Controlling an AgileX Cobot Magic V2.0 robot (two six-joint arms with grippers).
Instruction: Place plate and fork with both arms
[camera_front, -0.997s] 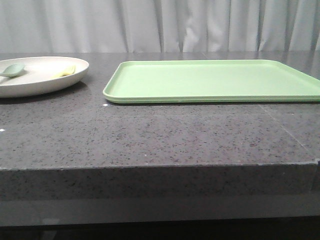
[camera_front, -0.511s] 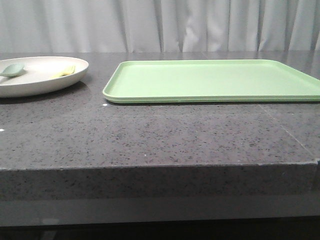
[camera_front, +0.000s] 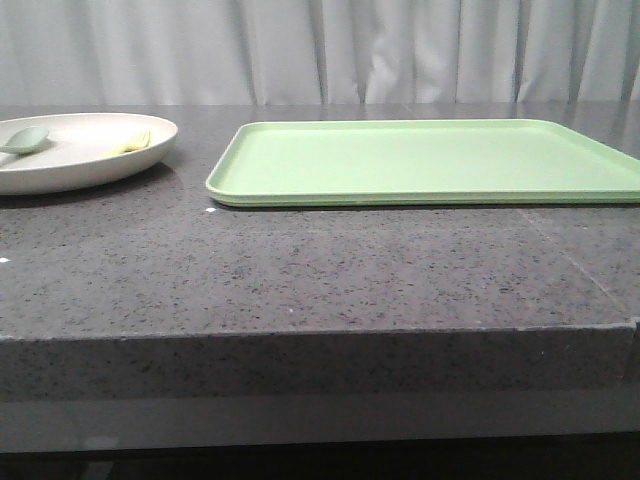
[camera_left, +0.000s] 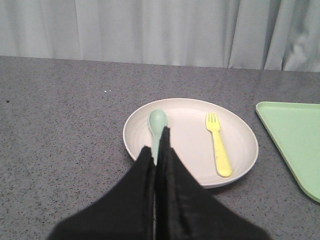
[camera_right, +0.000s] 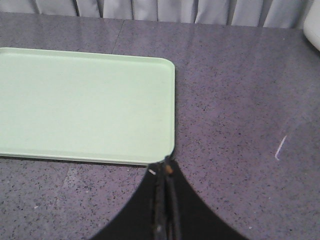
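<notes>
Nearest, the left gripper (camera_left: 159, 150) and right gripper (camera_right: 165, 172) both have jaws pressed together, holding nothing. Beyond the left one, the cream plate (camera_left: 192, 165) sits on the grey table (camera_front: 300, 270), carrying the yellow fork (camera_left: 218, 145) and a spoon (camera_left: 157, 125). The green tray (camera_front: 430, 160) lies just beside, apparently bare. Lifting the plate unevenly could slide the fork off.
</notes>
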